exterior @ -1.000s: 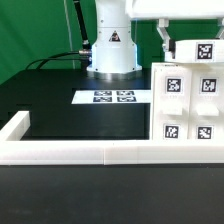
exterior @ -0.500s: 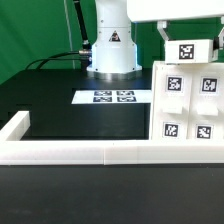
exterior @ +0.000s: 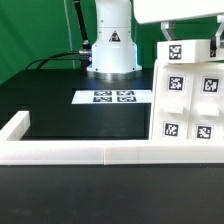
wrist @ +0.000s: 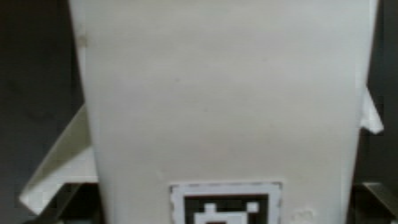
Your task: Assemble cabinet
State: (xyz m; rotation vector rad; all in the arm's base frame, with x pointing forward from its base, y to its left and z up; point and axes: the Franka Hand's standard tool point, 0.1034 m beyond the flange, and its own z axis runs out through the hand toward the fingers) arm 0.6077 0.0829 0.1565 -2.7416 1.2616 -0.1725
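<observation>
The cabinet [exterior: 188, 110] is a large white box at the exterior view's right, with several tagged drawer-like fronts facing the camera. My gripper [exterior: 191, 44] hangs right over its top. It is shut on a white tagged block [exterior: 181, 52], which is at the cabinet's top edge. I cannot tell whether the block touches the cabinet. One finger [exterior: 165, 35] shows on the block's right side. In the wrist view the block's white face [wrist: 222, 100] fills the picture, with its tag [wrist: 226, 205] between the jaws of my gripper [wrist: 222, 212].
The marker board [exterior: 106, 97] lies flat on the black mat, left of the cabinet. A low white rail [exterior: 70, 153] frames the mat's front and left sides. The arm's base [exterior: 112, 50] stands at the back.
My gripper and the tagged block have turned over the cabinet's top. The cabinet itself has tilted slightly.
</observation>
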